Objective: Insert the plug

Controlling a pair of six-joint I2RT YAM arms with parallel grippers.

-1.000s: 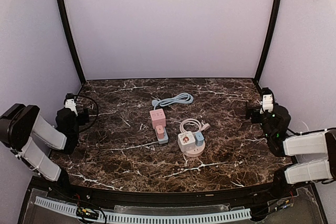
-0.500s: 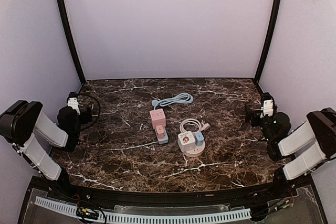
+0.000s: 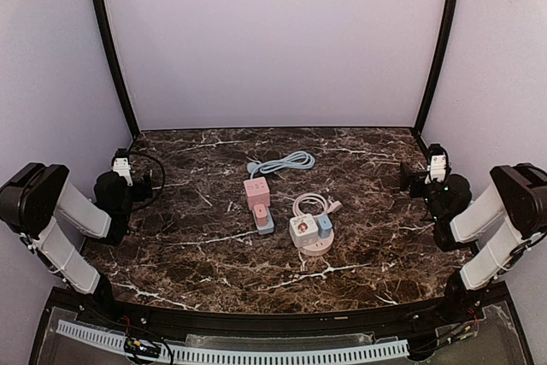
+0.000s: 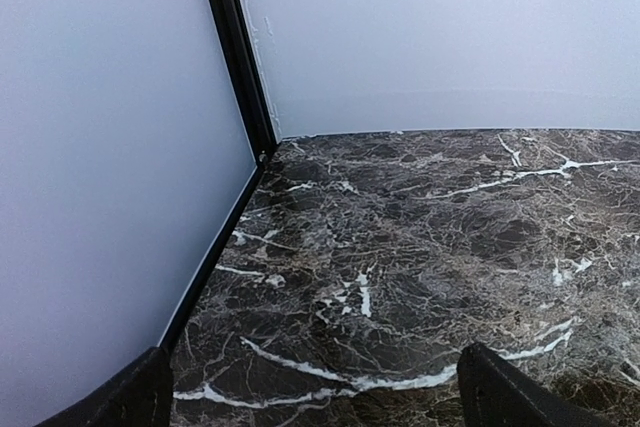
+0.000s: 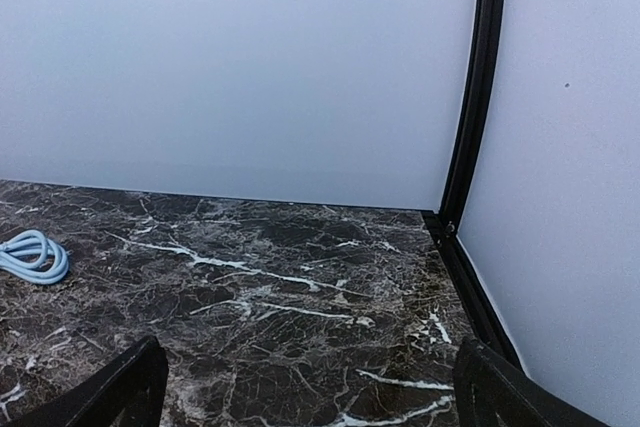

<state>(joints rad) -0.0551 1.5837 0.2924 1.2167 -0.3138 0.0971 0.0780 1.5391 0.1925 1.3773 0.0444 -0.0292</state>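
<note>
A pink cube socket (image 3: 256,187) sits mid-table with a light blue cable (image 3: 282,162) coiled behind it. In front of the cube lies a pink plug (image 3: 260,211) against a grey-blue block (image 3: 267,226). To the right stands a round pink base with a white cube socket (image 3: 301,228), a blue plug (image 3: 325,225) on it, and a white cable (image 3: 312,204) looped behind. My left gripper (image 3: 142,184) is open at the far left; my right gripper (image 3: 412,181) is open at the far right. Both are far from the plugs. Nothing lies between the left fingertips (image 4: 142,399) or the right fingertips (image 5: 132,387).
Black frame posts (image 3: 115,66) (image 3: 438,57) stand at the back corners against pale walls. A black cable (image 3: 147,164) loops by the left wrist. The blue cable's end (image 5: 32,252) shows at the left edge of the right wrist view.
The right arm has folded back and upward toward the right wall, its gripper shifting slightly back. The left gripper has edged slightly back and right. Both stay open.
</note>
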